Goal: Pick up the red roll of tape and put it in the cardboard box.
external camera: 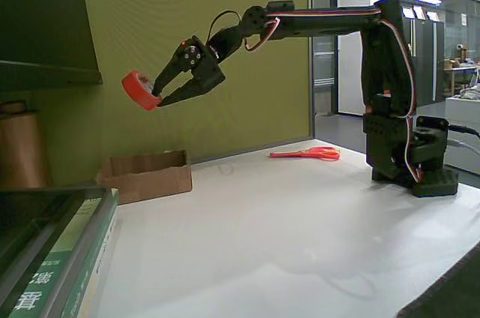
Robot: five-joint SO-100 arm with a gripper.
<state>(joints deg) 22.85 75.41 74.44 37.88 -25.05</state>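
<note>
In the fixed view the black arm reaches out to the left, high above the white table. Its gripper (159,91) is shut on the red roll of tape (140,89), which it holds by the rim and tilted in the air. Below the tape, resting on the table against the green wall, sits the low brown cardboard box (146,175) with its top open. The tape hangs well above the box, roughly over its left half.
Red-orange-handled scissors (306,154) lie on the table near the arm's base (416,168). A tall brown cylinder (20,149) stands at the far left behind stacked books (67,258) in the foreground. A dark shelf (45,25) juts out at upper left.
</note>
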